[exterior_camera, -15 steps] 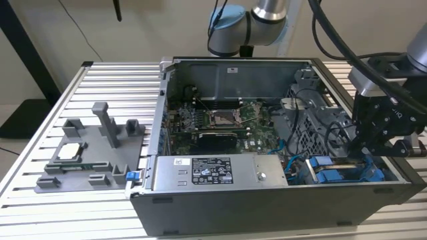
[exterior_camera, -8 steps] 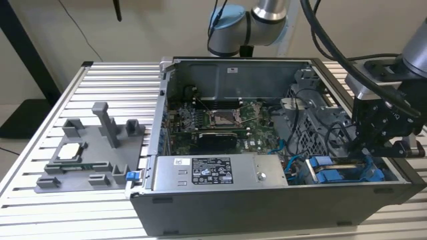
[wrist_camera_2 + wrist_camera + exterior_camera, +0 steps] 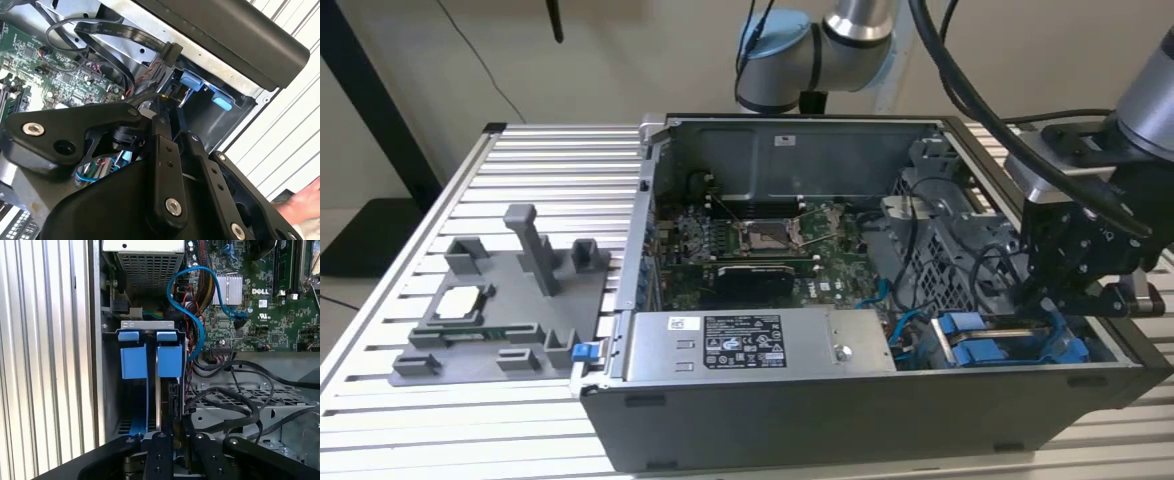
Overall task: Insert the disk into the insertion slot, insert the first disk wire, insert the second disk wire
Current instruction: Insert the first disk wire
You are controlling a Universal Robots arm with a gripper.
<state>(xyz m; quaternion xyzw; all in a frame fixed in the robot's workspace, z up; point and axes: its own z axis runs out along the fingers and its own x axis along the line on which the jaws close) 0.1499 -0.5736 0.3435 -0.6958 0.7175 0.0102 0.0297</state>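
Closest in, the gripper (image 3: 177, 435), sunk into the open case (image 3: 854, 430) and hanging right over the insertion slot (image 3: 148, 326). Parked there, presumably, because seating a disk and plugging its wires all happens at this one corner. Clenched, but impossible to tell on what, if anything: hidden behind its own black body in both wrist views. Just beyond, the slot's blue fittings (image 3: 134, 361), upright and side by side, set as guides and catches for a drive. No saying for sure whether the disk sits between them. Next out, a blue cable (image 3: 200, 340) looping from the motherboard (image 3: 235, 335) toward the bay, and a black flat cable (image 3: 130, 35) draped across the interior with a plug at its end, seemingly unplugged. Probably the two disk wires, lying slack within reach of the slot. Farther, in the exterior view, the power supply (image 3: 747, 345) just beside the bay on the exterior view's left, then the processor socket (image 3: 767, 235), well apart from the work. Farthest, a grey fixture tray (image 3: 520, 320) out on the slatted table (image 3: 400, 400), away from the case.
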